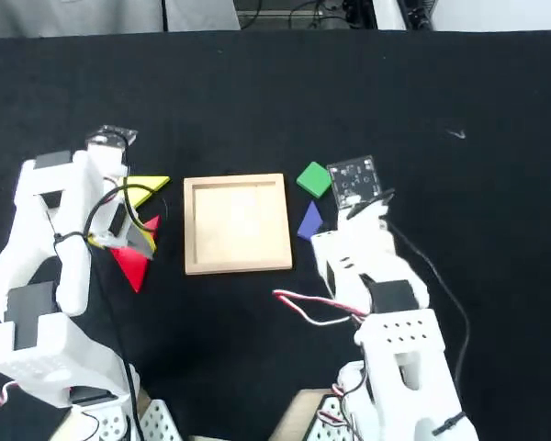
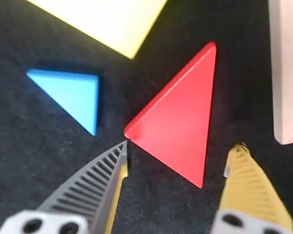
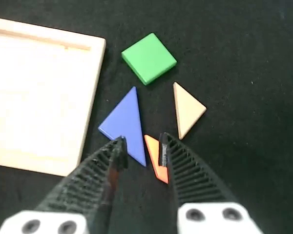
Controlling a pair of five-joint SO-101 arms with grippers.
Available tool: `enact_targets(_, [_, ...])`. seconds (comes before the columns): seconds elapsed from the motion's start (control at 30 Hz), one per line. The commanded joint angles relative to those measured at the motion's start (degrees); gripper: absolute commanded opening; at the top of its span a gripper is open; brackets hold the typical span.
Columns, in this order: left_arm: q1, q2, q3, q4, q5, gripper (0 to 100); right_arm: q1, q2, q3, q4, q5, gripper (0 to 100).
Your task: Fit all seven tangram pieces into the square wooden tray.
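One red triangle (image 2: pixel 179 121), one green square (image 3: pixel 149 58), pale wooden tray (image 1: pixel 238 267).

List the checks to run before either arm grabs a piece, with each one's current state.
1. The tray empty: ok; nothing lies in it.
2. The left gripper open: ok; part of the red triangle lies between its fingers.
3. Red triangle free of neighbours: ok; the light blue triangle and yellow piece lie apart from it.
4. The right gripper lined up on one piece: not ok; a corner of the dark blue triangle and the orange piece both lie between its fingers.
5. Fingertip height above the table: cannot tell.
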Motion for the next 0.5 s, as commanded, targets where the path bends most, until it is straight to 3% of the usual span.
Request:
enact_targets(0.0, [0.6, -0.2, 2.0, -4.0, -0.7, 31, -2.0, -1.5, -0.2, -1.5, 0.7, 12.4])
enact_targets(0.13, [-1.0, -0.3, 2.7, -7.5, -0.9, 31, -2.0, -1.5, -0.2, -1.5, 0.7, 12.4])
enact_targets(0.47, [-1.4, -0.2, 0.9, -7.5, -3.4, 31, -2.0, -1.7, 0.3, -1.5, 0.7, 12.4])
